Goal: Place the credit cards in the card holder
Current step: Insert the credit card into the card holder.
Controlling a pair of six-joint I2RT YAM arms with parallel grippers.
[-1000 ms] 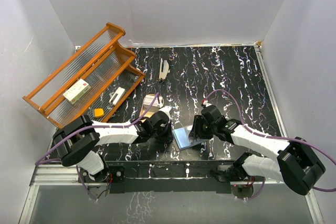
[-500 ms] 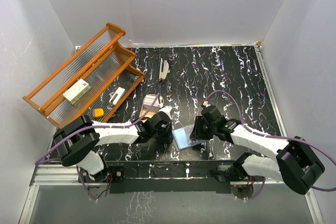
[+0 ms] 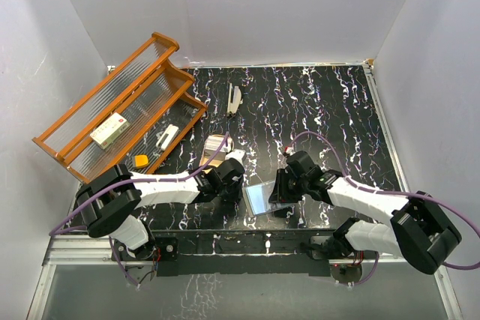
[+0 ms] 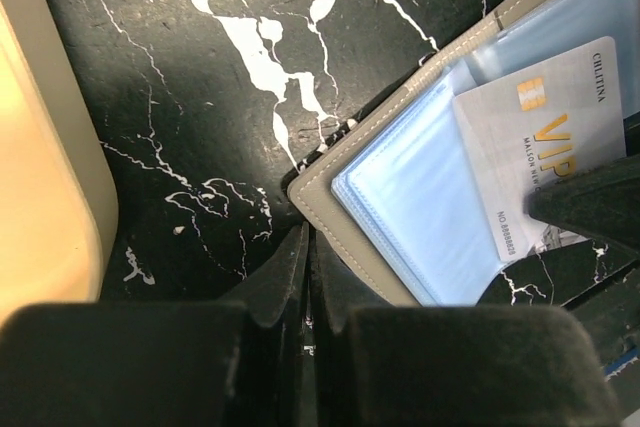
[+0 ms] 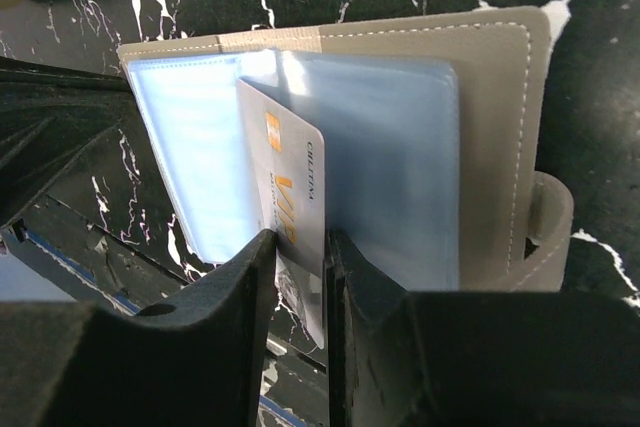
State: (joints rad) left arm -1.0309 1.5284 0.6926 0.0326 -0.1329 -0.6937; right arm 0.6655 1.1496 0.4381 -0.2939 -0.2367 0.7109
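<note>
Your right jaws pinch a pale credit card [image 5: 295,182] marked VIP by its lower end. Its upper end lies against the bluish sleeves [image 5: 400,167] of the card holder [image 3: 259,198]; whether it sits inside a sleeve cannot be told. The grey holder lies open on the black marbled surface [image 3: 330,103], near the front edge, between your two arms. Your left jaws are closed on the edge of the holder's cover, near a corner. A tan tray [image 4: 40,197] lies close on their other side.
</note>
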